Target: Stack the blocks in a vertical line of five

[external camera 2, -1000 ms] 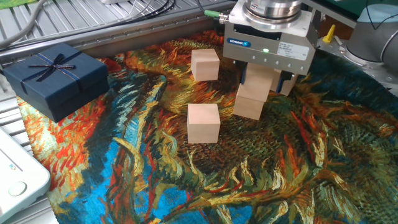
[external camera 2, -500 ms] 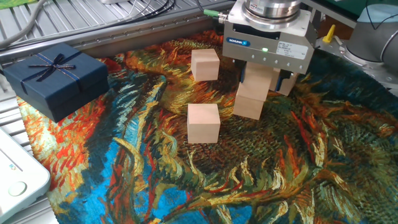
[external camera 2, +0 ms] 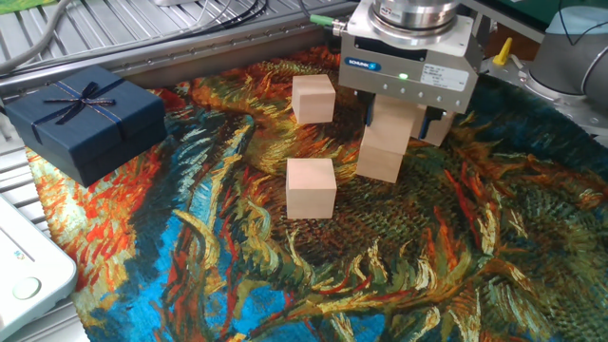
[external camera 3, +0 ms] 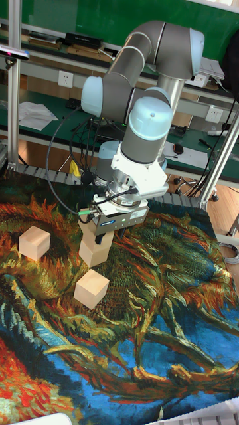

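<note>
My gripper [external camera 2: 397, 131] hangs over the far middle of the painted cloth, shut on a pale wooden block [external camera 2: 389, 135]. That block rests slightly askew on a second block [external camera 2: 379, 164], making a stack of two [external camera 3: 93, 252]. A third block [external camera 2: 313, 98] [external camera 3: 34, 242] lies loose to the left of the stack. Nearer the front sits another loose block [external camera 2: 311, 187] [external camera 3: 91, 288]. A pale sliver shows behind the right finger [external camera 2: 429, 125]; I cannot tell what it is.
A dark navy gift box [external camera 2: 85, 119] with a ribbon bow sits at the cloth's left edge. A white device [external camera 2: 24, 271] lies at the front left corner. Metal rails and cables [external camera 2: 190, 24] run along the back.
</note>
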Motion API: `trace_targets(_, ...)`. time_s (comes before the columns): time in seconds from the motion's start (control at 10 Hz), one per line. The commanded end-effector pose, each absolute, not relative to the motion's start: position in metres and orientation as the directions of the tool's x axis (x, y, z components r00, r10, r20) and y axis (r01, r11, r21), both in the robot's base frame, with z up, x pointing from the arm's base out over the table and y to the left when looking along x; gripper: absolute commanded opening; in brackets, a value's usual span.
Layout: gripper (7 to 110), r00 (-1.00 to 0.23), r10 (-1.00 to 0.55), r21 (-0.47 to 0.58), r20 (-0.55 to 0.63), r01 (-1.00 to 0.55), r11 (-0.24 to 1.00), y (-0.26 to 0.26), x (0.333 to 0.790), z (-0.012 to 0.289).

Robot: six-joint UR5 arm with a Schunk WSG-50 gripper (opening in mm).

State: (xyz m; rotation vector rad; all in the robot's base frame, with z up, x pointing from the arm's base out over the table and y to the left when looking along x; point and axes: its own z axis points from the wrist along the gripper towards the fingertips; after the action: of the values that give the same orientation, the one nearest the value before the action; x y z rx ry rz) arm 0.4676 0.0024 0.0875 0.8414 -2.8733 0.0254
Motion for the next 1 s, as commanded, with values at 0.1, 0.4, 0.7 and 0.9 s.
trace_targets(0.1, 66, -0.836, -0.533, 0.041, 0.132, -0.533, 0.845, 0.007, 0.469, 0.088)
trace_targets(0.4, 66, -0.823, -0.560, 0.053, 0.099, -0.557, 0.829, 0.016, 0.479, 0.098)
trace_targets(0.7, 88, -0.832, -0.553, 0.136, 0.041, -0.543, 0.828, 0.049, 0.479, 0.097)
trace_targets(0.9, 88, -0.844, -0.536, 0.164, 0.027, -0.525, 0.835, 0.066, 0.475, 0.094)
